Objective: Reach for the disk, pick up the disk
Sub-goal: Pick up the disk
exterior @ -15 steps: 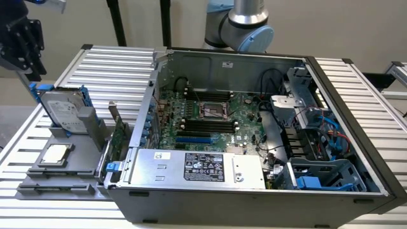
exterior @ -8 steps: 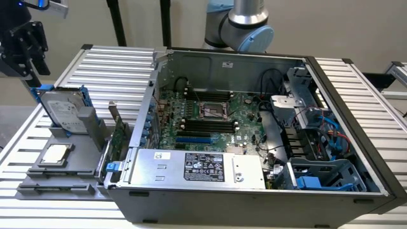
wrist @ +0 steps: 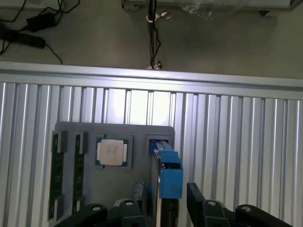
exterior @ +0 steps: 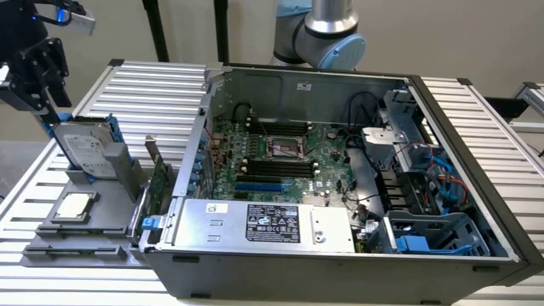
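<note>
1. Exterior view: the gripper [exterior: 44, 95] hangs at the exterior view's left, just above the disk [exterior: 85, 148]. The disk stands on edge in a slot of the grey tray [exterior: 51, 233], beside the open computer case [exterior: 340, 268]. Its long side runs upward, so it lies almost straight below the hand.
2. Wrist view: looking down, the disk [wrist: 168, 177] shows edge-on, its blue frame running between the two fingers [wrist: 138, 191]. The jaws stand wide apart, one on each flat side with a gap on both, holding nothing. The chip [wrist: 112, 152] sits apart in its own pocket.
</note>
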Available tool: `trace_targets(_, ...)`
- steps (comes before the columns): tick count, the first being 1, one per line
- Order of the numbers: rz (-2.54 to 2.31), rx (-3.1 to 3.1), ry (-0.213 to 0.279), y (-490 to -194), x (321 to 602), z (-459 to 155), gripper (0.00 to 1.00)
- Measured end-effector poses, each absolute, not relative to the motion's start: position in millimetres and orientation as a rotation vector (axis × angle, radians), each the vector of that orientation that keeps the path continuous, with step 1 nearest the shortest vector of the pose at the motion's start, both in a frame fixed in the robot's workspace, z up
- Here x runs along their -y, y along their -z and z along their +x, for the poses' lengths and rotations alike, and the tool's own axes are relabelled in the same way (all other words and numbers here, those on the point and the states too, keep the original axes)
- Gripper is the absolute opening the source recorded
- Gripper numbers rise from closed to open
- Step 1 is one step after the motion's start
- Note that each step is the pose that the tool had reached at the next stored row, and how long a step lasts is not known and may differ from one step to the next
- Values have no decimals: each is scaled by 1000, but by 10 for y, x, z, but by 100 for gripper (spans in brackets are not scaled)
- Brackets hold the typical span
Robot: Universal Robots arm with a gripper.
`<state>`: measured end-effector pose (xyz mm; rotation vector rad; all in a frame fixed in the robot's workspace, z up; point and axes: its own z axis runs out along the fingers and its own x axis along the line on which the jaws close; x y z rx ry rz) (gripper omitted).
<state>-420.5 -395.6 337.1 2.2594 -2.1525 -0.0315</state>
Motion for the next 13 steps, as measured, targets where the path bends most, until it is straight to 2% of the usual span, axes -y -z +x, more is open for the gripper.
trace_targets(13, 2261, 2154, 29, -3135, 3955, -4242, 48)
